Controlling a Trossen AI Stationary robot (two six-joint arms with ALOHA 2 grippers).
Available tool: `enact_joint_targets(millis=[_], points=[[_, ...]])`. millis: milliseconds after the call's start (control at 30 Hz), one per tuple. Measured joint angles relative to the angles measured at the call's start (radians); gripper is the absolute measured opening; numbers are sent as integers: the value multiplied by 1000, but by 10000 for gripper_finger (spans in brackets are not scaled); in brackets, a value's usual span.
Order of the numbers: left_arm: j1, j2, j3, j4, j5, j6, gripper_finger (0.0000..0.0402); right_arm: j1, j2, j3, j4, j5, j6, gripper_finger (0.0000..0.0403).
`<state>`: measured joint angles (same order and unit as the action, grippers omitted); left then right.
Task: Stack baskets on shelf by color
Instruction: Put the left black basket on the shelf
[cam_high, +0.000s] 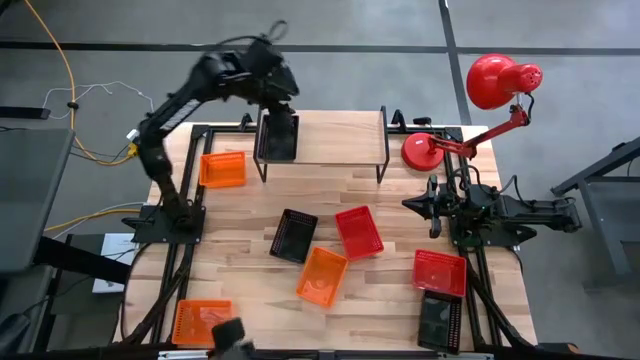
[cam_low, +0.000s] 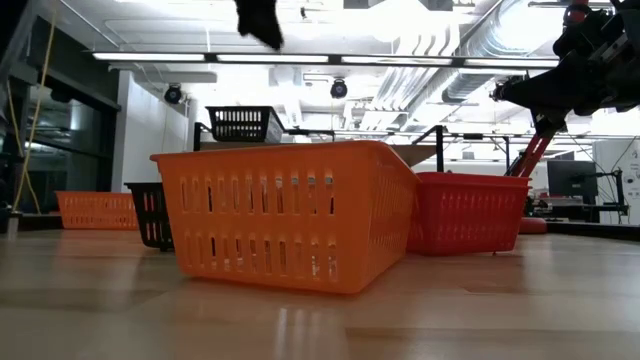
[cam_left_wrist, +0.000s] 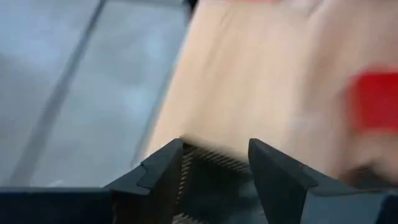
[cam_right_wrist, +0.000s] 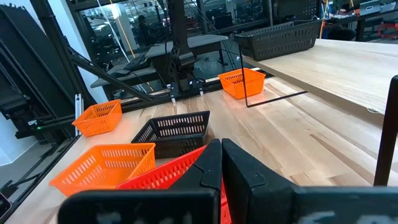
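Black, orange and red mesh baskets (cam_high: 322, 276); light-wood shelf (cam_high: 335, 138); red lamp (cam_high: 495, 80).

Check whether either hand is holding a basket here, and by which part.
Neither holds one: the left hand is open above the black plastic mesh basket on the light-wood shelf; the right hand is shut, empty.

We see the shelf (cam_high: 330, 140) at the desk's (cam_high: 400, 200) far edge, with 1 basket (cam_high: 277, 136) on its left end. Another basket (cam_high: 222, 169) lies on the desk just left of the shelf. In front of the shelf, 3 baskets (cam_high: 322, 276) cluster mid-desk. At the near right corner 2 baskets (cam_high: 440, 272) lie touching, and 1 basket (cam_high: 200, 320) sits at the near left corner. A lamp (cam_high: 430, 150) stands right of the shelf.
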<state>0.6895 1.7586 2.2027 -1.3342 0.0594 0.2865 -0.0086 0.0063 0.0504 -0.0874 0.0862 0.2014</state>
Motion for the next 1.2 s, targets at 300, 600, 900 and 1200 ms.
enact_joint_targets(millis=[300,600,900,1200], points=[[-183,-281,-327,95,94,-79,50,0,0,0,0,0,0,0],[-403,-654,-1088,622,-178,-257,2,0,0,0,0,0,0,0],[-444,-637,-1336,857,-499,-338,0,0,0,0,0,0,0,0],[-435,-523,-1345,1003,-567,-363,0,0,0,0,0,0,0,0]])
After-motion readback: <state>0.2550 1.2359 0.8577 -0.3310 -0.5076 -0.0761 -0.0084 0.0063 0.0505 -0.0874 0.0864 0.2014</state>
